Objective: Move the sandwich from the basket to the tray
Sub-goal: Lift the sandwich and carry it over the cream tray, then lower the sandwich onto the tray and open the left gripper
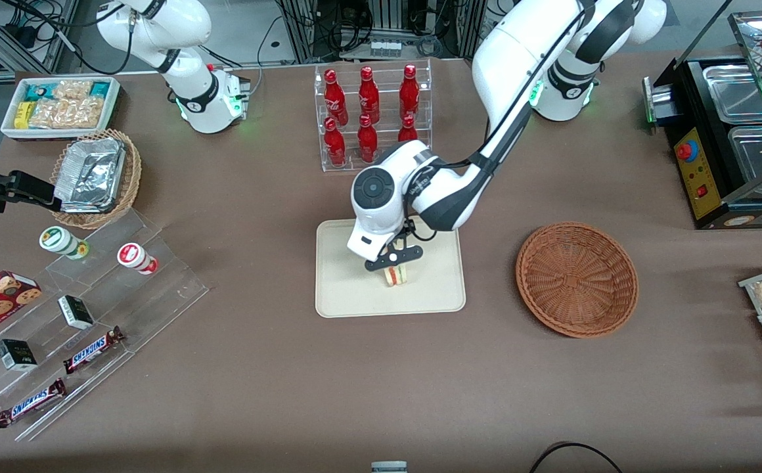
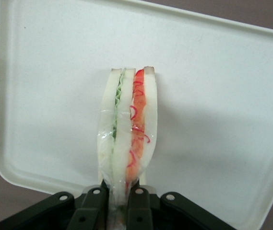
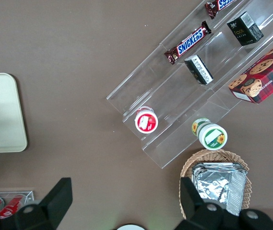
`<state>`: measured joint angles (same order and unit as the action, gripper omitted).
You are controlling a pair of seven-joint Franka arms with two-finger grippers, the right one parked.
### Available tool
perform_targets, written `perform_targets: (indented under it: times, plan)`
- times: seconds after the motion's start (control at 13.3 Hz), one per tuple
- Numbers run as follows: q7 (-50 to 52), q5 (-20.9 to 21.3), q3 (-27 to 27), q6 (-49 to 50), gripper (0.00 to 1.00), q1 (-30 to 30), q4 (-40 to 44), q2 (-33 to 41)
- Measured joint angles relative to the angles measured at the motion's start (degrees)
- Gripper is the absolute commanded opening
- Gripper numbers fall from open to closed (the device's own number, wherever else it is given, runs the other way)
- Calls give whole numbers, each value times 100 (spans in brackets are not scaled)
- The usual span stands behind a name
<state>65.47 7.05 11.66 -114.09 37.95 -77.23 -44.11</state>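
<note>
hand point(image 1: 395, 263): clamped on sandwich point(image 2: 126, 139) edge, above tray point(image 1: 341, 295) | sandwich: likely light, soft, slippery wrap | grip: gently across bread faces

Brown cloth-covered table point(image 1: 276, 368) under even light, w/ metal racking and cables point(image 1: 328, 26) at its edge.

Front camera looks down on the whole desk point(image 1: 355, 368); both wrist cameras point straight down, all three sharing the tray point(image 1: 341, 295), with the end effector point(image 2: 122, 203) close over it.
</note>
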Motion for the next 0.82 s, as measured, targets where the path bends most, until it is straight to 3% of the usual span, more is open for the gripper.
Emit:
perform_targets:
  times: [0.82]
  plan:
    - [413, 158, -42, -421, 0, 19, 225, -260]
